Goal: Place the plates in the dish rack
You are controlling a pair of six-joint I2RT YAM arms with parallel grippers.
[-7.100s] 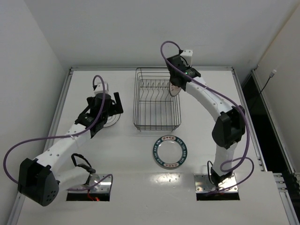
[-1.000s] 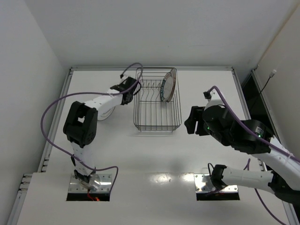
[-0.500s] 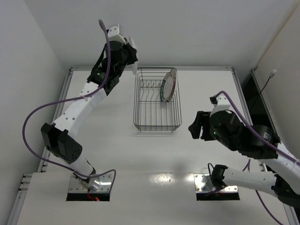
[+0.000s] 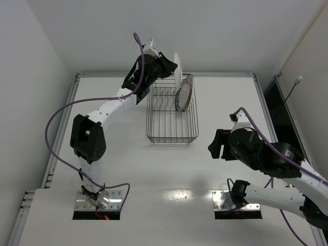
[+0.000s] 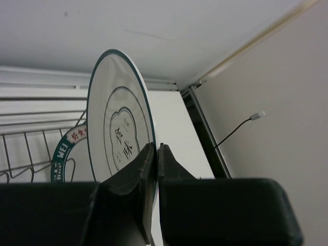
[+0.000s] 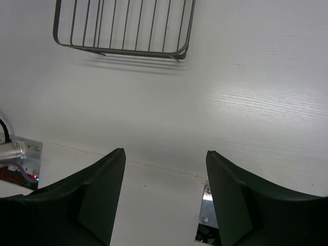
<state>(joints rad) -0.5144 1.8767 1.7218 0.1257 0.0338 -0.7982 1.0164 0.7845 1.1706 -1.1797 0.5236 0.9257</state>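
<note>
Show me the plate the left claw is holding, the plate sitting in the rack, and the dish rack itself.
Held plate [image 5: 119,130]: left wrist view, middle of its face.
Racked plate [image 4: 184,96]: top external view, its face.
Dish rack [image 4: 171,138]: top external view, near end wall.

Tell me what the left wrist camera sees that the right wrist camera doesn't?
Only the left wrist view: the left end effector shut on the edge of a round white plate, with a round plate with a dark patterned rim standing behind it. Only the right wrist view: the right end effector, open and empty, above the white table. Both: the dark wire dish rack.
</note>
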